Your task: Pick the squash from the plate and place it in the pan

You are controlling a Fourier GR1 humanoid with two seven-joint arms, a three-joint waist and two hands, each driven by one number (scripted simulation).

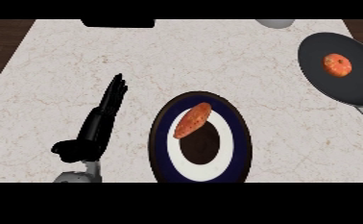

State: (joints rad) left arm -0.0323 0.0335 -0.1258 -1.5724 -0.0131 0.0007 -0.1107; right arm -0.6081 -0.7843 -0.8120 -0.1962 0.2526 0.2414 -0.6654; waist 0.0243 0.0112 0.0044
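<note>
Item: elongated orange squash (192, 120) on dark-rimmed white round plate (157, 136), long axis tilted up-right, lying right of the straight-fingered, empty black left hand (99, 117); dark pan (319, 76) far right.

Orange squash (192, 120) on plate (159, 141), pan (319, 69) far right

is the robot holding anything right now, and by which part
Nothing is held. The left hand is open at the view's left; the squash lies on the plate.

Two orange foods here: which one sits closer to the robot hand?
The long squash on the plate; the left robot hand is beside it. The round orange one sits in the pan.
</note>
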